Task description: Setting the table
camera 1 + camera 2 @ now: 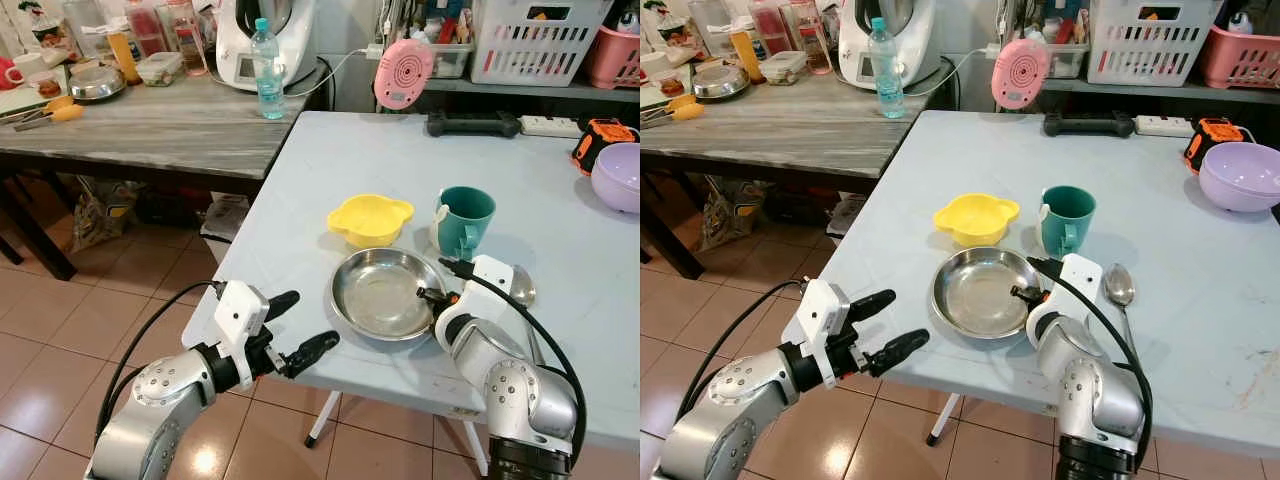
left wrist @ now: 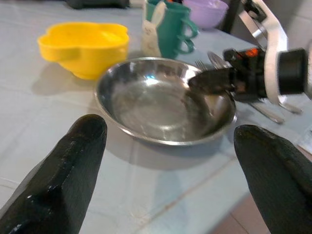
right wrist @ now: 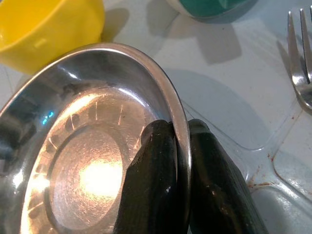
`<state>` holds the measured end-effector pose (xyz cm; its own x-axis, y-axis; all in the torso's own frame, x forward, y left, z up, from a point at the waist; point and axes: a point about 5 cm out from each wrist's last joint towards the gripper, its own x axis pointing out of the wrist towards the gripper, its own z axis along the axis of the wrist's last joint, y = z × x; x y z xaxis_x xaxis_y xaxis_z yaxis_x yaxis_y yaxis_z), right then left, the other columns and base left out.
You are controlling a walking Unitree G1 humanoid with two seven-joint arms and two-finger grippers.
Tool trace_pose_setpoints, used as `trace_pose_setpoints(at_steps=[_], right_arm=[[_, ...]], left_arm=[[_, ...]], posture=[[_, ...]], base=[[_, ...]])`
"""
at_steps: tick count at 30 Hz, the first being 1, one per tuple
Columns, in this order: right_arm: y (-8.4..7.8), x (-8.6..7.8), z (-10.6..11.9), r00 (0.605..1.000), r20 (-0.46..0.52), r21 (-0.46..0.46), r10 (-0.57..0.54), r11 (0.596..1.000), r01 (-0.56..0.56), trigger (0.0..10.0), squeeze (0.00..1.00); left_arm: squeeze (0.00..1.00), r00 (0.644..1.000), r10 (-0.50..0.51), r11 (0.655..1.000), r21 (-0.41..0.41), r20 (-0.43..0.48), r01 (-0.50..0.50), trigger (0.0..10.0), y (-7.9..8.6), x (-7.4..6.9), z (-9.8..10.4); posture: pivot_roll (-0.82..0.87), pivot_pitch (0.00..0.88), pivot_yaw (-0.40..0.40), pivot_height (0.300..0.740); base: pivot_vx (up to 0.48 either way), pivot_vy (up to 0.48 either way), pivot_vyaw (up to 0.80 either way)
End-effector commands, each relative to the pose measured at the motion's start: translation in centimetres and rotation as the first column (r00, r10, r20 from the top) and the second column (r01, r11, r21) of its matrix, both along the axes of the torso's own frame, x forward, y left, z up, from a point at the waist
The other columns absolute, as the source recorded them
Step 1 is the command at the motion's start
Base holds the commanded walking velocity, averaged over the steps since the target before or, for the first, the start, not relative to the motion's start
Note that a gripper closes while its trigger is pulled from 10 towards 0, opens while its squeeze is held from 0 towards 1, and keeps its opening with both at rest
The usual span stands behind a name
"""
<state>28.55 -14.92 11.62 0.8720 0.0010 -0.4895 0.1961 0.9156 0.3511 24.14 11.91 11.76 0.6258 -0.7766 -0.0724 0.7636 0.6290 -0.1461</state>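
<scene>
A steel plate [image 1: 380,292] lies on the light blue table [image 1: 330,160] near its front edge. My right gripper [image 1: 432,297] is shut on the plate's right rim [image 3: 181,127], one finger inside and one outside. Behind the plate stand a yellow bowl [image 1: 370,217] and a teal mug [image 1: 464,220]. A spoon [image 1: 1119,286] and a fork [image 3: 300,58] lie to the plate's right. My left gripper [image 1: 297,330] hovers open off the table's front left corner, pointing at the plate [image 2: 163,100].
A purple bowl [image 1: 617,176], an orange tape measure [image 1: 598,140], a power strip [image 1: 548,125] and a pink round device [image 1: 403,72] sit at the table's back. A grey wooden table [image 1: 140,125] with a water bottle [image 1: 267,70] stands at left. Tiled floor lies below.
</scene>
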Motion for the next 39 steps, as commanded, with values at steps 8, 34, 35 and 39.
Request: trace_pose_setpoints(at_steps=[8, 34, 35, 39], right_arm=[[0.5, -0.9, -1.1, 0.998, -0.053, 0.030, 0.023, 0.999, -0.022, 0.0, 0.00], [-1.2, -3.0, 2.2, 0.900, 0.437, -0.067, 0.012, 0.998, 0.019, 10.0, 0.00], [-1.2, -3.0, 2.2, 0.898, 0.440, -0.068, 0.013, 0.997, 0.019, 10.0, 0.00], [-1.2, -3.1, 2.3, 0.891, 0.453, -0.074, 0.010, 0.997, 0.027, 10.0, 0.00]], left_arm=[[0.00, 0.941, 0.330, 0.942, 0.037, 0.073, -0.333, 10.0, 2.9, 2.4, -0.1], [0.00, 0.764, 0.637, 0.760, 0.079, 0.100, -0.645, 10.0, 5.4, 4.9, -2.0], [0.00, 0.764, 0.638, 0.760, 0.079, 0.100, -0.645, 10.0, 5.4, 5.0, -2.0], [0.00, 0.763, 0.639, 0.760, 0.069, 0.102, -0.646, 10.0, 5.3, 5.3, -1.9]], posture=[[-0.15, 0.009, 0.041, 0.740], [-0.15, 0.001, 0.058, 0.740], [-0.15, 0.001, 0.058, 0.740], [-0.15, 0.002, 0.059, 0.740]], base=[[0.000, 0.000, 0.00], [0.000, 0.000, 0.00], [0.000, 0.000, 0.00], [0.000, 0.000, 0.00]])
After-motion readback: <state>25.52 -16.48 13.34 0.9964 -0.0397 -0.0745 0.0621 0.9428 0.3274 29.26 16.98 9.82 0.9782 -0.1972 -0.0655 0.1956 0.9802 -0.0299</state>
